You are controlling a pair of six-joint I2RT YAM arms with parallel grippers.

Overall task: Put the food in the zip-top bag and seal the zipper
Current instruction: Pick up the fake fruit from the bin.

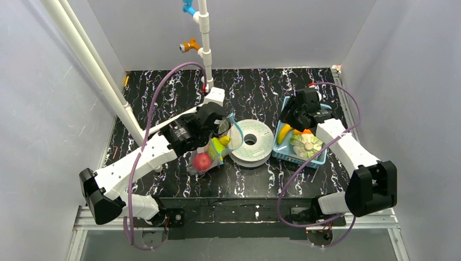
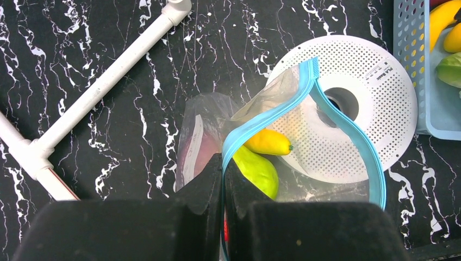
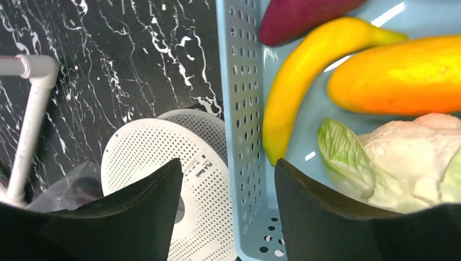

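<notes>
Low in the centre of the top view, we see the clear crinkly zip-top bag (image 1: 206, 157) lying on the black, white-veined desk (image 1: 261, 179). Inside it sit a glossy red apple (image 1: 202, 161), a green pear (image 2: 256, 171) and a small yellow-orange piece (image 2: 267, 142).

The left tool (image 2: 223, 163) is clenched on the bag's narrow teal-blue zipper strip (image 2: 272, 111), pinching one lip. The mouth gapes, and its far loop lies over a white perforated round spool (image 2: 375, 109) just right of the bag.

Just beside the spool, further right, stands the light-blue mesh plastic basket (image 3: 239, 109). It holds a yellow banana (image 3: 304, 70), a long orange piece (image 3: 402, 81), the end of a purple eggplant (image 3: 299, 16) and a pale green cabbage (image 3: 402, 157). The right tool (image 3: 228, 185) hovers released over the basket's left wall, fingers apart, gripping nothing.

On the spool's face we read "PLA Basic".
</notes>
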